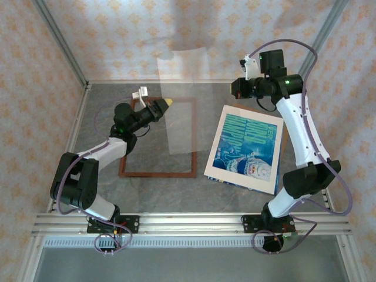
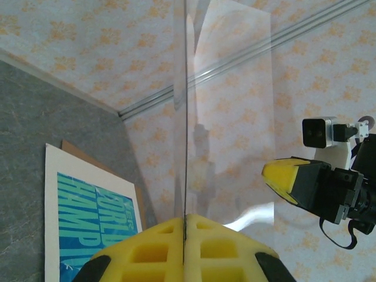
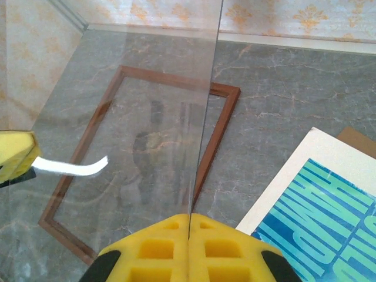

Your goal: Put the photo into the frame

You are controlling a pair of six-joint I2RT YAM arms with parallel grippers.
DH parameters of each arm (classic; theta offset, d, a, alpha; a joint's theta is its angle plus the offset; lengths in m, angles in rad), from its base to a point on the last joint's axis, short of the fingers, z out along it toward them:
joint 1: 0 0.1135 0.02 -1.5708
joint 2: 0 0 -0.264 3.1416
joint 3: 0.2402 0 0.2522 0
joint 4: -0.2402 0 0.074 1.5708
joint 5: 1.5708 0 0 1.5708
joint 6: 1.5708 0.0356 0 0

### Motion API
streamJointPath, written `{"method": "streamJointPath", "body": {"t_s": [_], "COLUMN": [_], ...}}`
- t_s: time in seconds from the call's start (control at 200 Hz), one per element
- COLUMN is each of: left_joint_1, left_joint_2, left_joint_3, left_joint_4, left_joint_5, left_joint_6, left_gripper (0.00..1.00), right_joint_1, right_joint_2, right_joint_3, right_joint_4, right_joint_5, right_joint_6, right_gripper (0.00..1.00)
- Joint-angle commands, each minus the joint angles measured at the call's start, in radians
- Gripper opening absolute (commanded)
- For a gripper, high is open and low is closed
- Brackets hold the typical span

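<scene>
A grey marbled surface (image 1: 158,197), enclosed by cream wallpaper with an orange floral print (image 1: 117,35) and edged at the near side by an aluminium rail (image 1: 188,220), carries a large rectangular frame of thin reddish-brown wood moulding (image 1: 157,174), lying flat at centre-left. Just to its right and apart from it lies the blue-teal printed photo with a white cartoon figure (image 1: 247,147), ringed by a cream mat border (image 1: 241,180) over a brown cardboard backing board (image 3: 358,138). A clear rigid pane (image 1: 185,100) is held above the frame between two arms. The left arm (image 1: 100,153) reaches in low with a bent elbow, the left jaws clamped on the pane's edge between yellow foam pads (image 2: 153,247). The right arm (image 1: 296,129) arches high, the right jaws pinching the far edge.
</scene>
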Motion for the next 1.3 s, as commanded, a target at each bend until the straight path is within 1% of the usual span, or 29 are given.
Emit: {"method": "streamJointPath", "body": {"t_s": [0.0, 0.03, 0.1, 0.24, 0.305, 0.34, 0.38, 0.47, 0.53, 0.586, 0.621, 0.691, 0.746, 0.786, 0.841, 0.926, 0.991, 1.081, 1.156, 1.231, 1.291], "left_joint_1": [0.005, 0.006, 0.005, 0.004, 0.004, 0.005, 0.005, 0.0, -0.021, -0.062, -0.093, -0.162, -0.209, -0.231, -0.24, -0.23, -0.201, -0.111, -0.04, -0.002, 0.009], "left_joint_2": [-0.067, -0.083, -0.131, -0.228, -0.26, -0.269, -0.271, -0.257, -0.242, -0.221, -0.203, -0.159, -0.128, -0.113, -0.103, -0.114, -0.126, -0.119, -0.08, -0.011, 0.062], "left_joint_3": [0.022, 0.031, 0.06, 0.165, 0.204, 0.228, 0.258, 0.335, 0.38, 0.43, 0.473, 0.564, 0.624, 0.657, 0.686, 0.696, 0.685, 0.608, 0.527, 0.489, 0.489], "left_joint_4": [-0.128, -0.178, -0.37, -0.825, -0.97, -1.042, -1.114, -1.254, -1.296, -1.338, -1.372, -1.424, -1.441, -1.441, -1.43, -1.41, -1.4, -1.363, -1.332, -1.358, -1.405], "left_joint_5": [0.002, 0.004, -0.007, -0.051, -0.081, -0.089, -0.086, -0.087, -0.092, -0.11, -0.128, -0.138, -0.122, -0.104, -0.068, -0.027, 0.001, 0.034, 0.065, 0.061, 0.047], "left_joint_6": [0.043, 0.062, 0.131, 0.348, 0.417, 0.452, 0.483, 0.536, 0.548, 0.555, 0.594, 0.613, 0.612, 0.601, 0.576, 0.531, 0.516, 0.442, 0.387, 0.402, 0.45], "left_gripper": [0.0, 0.0, 0.0, 0.0, 0.0, 0.0, 0.0, 0.0, 0.0, 0.0, 0.0, 0.0, 0.0, 0.0, 0.0, 0.0, 0.0, 0.0, 0.0, 0.0, 0.0], "right_joint_1": [0.001, 0.001, 0.0, 0.001, 0.001, 0.0, 0.001, 0.001, 0.001, 0.002, 0.005, 0.009, 0.01, 0.01, 0.01, 0.01, 0.01, 0.01, 0.009, 0.01, 0.012], "right_joint_2": [-0.077, -0.089, -0.122, -0.22, -0.274, -0.298, -0.321, -0.348, -0.349, -0.343, -0.337, -0.327, -0.322, -0.323, -0.33, -0.342, -0.351, -0.351, -0.337, -0.313, -0.294], "right_joint_3": [-0.118, -0.148, -0.219, -0.369, -0.442, -0.474, -0.504, -0.56, -0.583, -0.602, -0.611, -0.621, -0.621, -0.617, -0.616, -0.61, -0.611, -0.609, -0.603, -0.592, -0.587], "right_joint_4": [0.093, 0.115, 0.164, 0.257, 0.303, 0.316, 0.329, 0.357, 0.367, 0.381, 0.39, 0.404, 0.409, 0.414, 0.421, 0.427, 0.433, 0.439, 0.439, 0.434, 0.432], "right_joint_5": [0.115, 0.14, 0.203, 0.33, 0.392, 0.432, 0.471, 0.507, 0.519, 0.53, 0.536, 0.558, 0.579, 0.608, 0.639, 0.688, 0.716, 0.736, 0.73, 0.703, 0.684], "right_joint_6": [0.106, 0.125, 0.164, 0.221, 0.232, 0.237, 0.236, 0.235, 0.237, 0.241, 0.24, 0.236, 0.231, 0.232, 0.226, 0.218, 0.211, 0.203, 0.203, 0.213, 0.218], "right_gripper": [0.2, 0.25, 0.36, 0.5, 0.55, 0.62, 0.66, 0.75, 0.83, 0.89, 0.92, 0.95, 0.96, 0.96, 0.97, 0.97, 0.97, 0.97, 0.97, 0.97, 0.97]}}
